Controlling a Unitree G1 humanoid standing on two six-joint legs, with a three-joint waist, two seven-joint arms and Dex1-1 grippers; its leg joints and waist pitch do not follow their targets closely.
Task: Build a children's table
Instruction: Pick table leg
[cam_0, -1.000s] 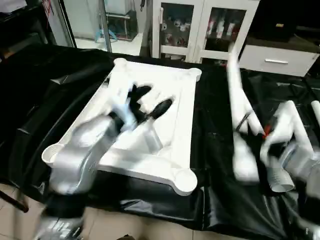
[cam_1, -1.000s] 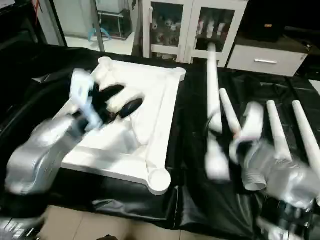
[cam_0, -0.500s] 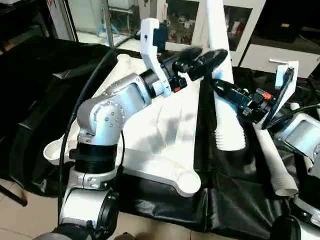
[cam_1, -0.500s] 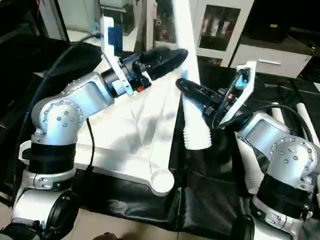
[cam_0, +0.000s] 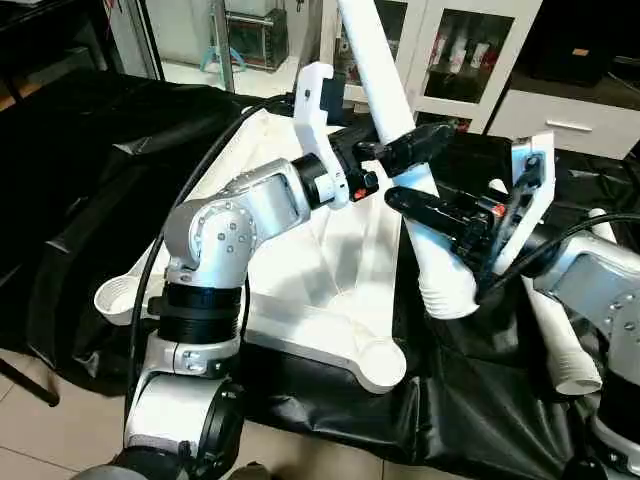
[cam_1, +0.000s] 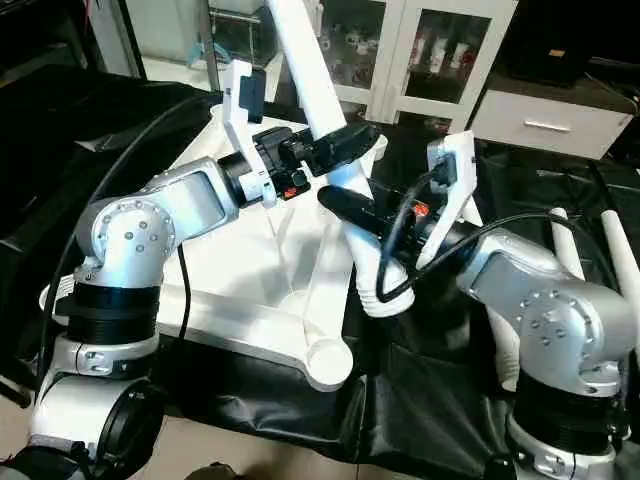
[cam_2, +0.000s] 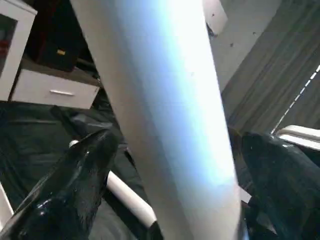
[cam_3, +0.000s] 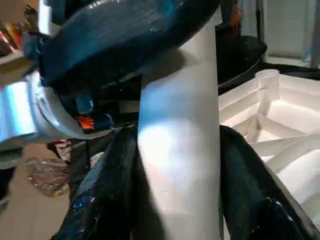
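we now hold one leg (cam_0: 400, 140) raised, tilted above the tabletop's (cam_0: 330, 270) right edge; our right gripper (cam_1: 345, 208) pinches it low, while our left gripper (cam_0: 425, 145) has swung in, fingers spread around it. seating it in a socket (cam_0: 378, 360) looks next.

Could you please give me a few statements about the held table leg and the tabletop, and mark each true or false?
1. The right gripper is clamped on the raised leg. True.
2. The tabletop lies with its ribbed underside facing up. True.
3. The raised leg already stands in a corner socket. False: its ridged end hangs above the black cover, beside the tabletop.
4. The left gripper is shut tight on the leg. False: its fingers stand open on either side of it.
5. No other legs are around. False: spare legs lie to the robot's right.
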